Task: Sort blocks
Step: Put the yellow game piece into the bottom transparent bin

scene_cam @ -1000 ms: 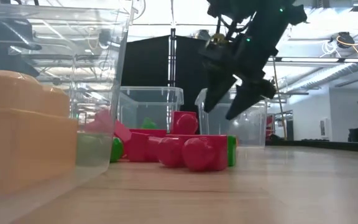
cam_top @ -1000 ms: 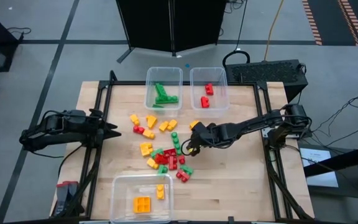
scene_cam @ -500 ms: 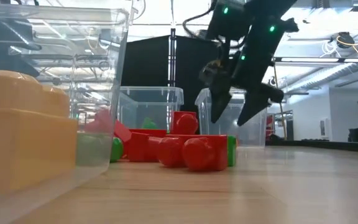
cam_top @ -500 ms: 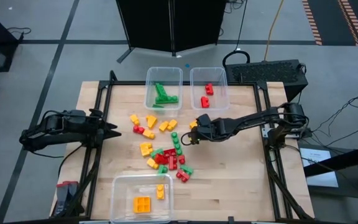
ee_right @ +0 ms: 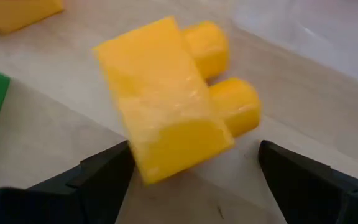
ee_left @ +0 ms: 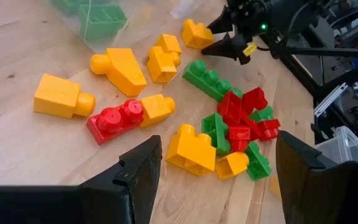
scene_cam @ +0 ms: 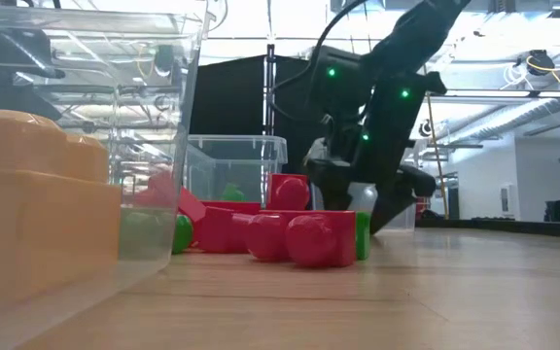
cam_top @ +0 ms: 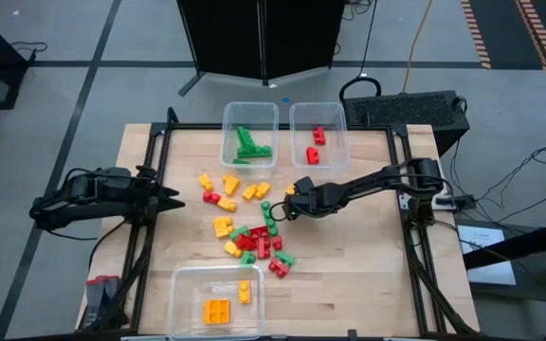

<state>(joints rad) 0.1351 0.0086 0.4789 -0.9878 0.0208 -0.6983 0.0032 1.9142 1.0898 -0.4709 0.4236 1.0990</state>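
Loose red, green and yellow-orange blocks [cam_top: 254,232] lie in a heap mid-table, with more scattered beyond it [ee_left: 114,68]. My right gripper [cam_top: 289,200] is open and low over the table, at a yellow two-stud block [ee_right: 166,93] that lies flat on the wood [cam_top: 297,189]. One finger [ee_right: 98,180] stands at each side of that block's near end. My left gripper [cam_top: 176,200] waits open at the table's left side, pointing at the heap [ee_left: 229,130]. My right gripper reaches steeply down at the yellow block's plain end [ee_right: 160,155], opposite its studs. One finger [ee_right: 114,168] stands right against that end's corner. I cannot tell whether it touches the block. The block lies flat on the table.
Two clear tubs stand at the far edge, one with green blocks [cam_top: 249,133] and one with red [cam_top: 318,133]. A third tub with yellow blocks [cam_top: 216,301] sits at the near edge and fills the low view's left [scene_cam: 76,146]. Bare wood lies right of the heap.
My right gripper has moved from over the heap toward the table's far edge and come down, ending low at the lone yellow block. No block has visibly shifted.
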